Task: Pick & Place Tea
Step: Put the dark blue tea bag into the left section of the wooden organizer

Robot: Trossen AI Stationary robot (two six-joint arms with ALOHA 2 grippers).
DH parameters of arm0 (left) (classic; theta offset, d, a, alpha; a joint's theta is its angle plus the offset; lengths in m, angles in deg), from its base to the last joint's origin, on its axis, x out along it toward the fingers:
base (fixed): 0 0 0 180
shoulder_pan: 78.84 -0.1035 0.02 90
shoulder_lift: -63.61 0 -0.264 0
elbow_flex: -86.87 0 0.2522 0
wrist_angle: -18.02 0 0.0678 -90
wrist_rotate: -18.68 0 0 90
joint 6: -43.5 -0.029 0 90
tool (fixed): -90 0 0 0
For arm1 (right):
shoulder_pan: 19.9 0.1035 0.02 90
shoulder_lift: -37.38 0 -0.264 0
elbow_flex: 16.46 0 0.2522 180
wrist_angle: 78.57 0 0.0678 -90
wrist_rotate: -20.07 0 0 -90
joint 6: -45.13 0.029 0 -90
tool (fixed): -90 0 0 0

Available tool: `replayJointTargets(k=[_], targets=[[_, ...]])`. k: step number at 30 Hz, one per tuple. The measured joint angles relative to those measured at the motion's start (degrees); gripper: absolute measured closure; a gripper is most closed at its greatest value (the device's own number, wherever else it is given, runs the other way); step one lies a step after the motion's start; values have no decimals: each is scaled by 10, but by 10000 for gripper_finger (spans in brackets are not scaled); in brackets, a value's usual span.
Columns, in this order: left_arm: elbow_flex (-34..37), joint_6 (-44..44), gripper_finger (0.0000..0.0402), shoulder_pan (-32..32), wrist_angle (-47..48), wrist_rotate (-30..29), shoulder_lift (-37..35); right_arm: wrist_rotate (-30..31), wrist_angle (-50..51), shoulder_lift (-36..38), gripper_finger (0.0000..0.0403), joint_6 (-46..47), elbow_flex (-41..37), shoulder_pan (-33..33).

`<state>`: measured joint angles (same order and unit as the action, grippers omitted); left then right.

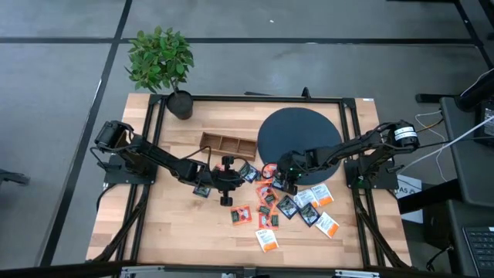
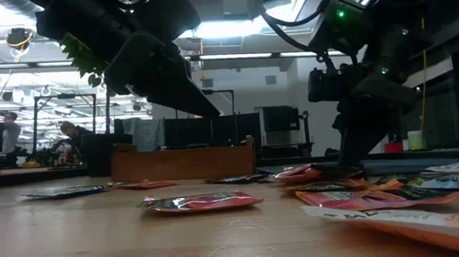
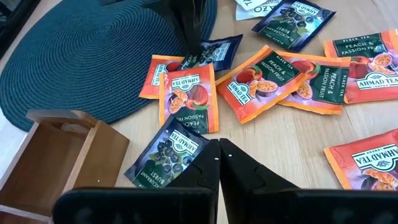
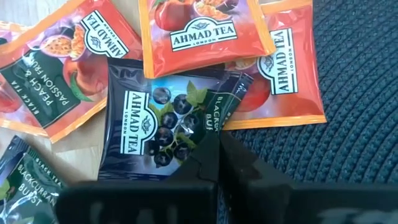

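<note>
Looking down from the high view, you see the wooden table (image 1: pixel 162 224) filling the middle of the frame, with the left arm reaching in from the left edge and the right arm from the right edge.

The big black round disc (image 1: pixel 297 131) lies right of centre, towards the table's upper edge. A potted plant (image 1: pixel 160 58) stands at the table's upper left corner. The long wooden tray (image 1: pixel 228 144) lies just left of the disc.

The tea sachets (image 1: pixel 289 207) are scattered flat on the wood below the disc, from the centre of the frame down towards the lower right. They are a mix of dark, red-orange and white-with-orange ones. A couple of them overlap the disc's lower rim.

Your right gripper (image 1: pixel 279 181) is down among the upper sachets, at the disc's lower left rim. Its wrist view shows the right gripper's fingers closed together, with the tips pinching the edge of a dark blackcurrant sachet (image 4: pixel 155 124). That sachet lies partly on top of the red-orange ones around it, just beside the disc.

Your left gripper (image 1: pixel 231 176) sits just below the tray, left of the sachet pile. Its fingers (image 3: pixel 245 171) are pressed together with nothing between them. The low view shows it raised clear of the tabletop. Another dark sachet (image 3: pixel 168 152) lies on the wood under its tips, beside the tray's end.
</note>
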<state>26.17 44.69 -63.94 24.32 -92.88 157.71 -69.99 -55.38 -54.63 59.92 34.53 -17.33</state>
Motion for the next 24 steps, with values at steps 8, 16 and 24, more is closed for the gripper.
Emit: replayJointTargets(k=[8, 16, 24], targets=[[0, 0, 399, 0, 0, 0, 0, 5, 66, 32, 399, -4, 19, 0], [0, 0, 399, 0, -1, 0, 0, 7, 89, 88, 401, -9, 24, -3], [1, 3, 399, 1, 20, 3, -25, 23, 90, 151, 401, -35, 25, -4]])
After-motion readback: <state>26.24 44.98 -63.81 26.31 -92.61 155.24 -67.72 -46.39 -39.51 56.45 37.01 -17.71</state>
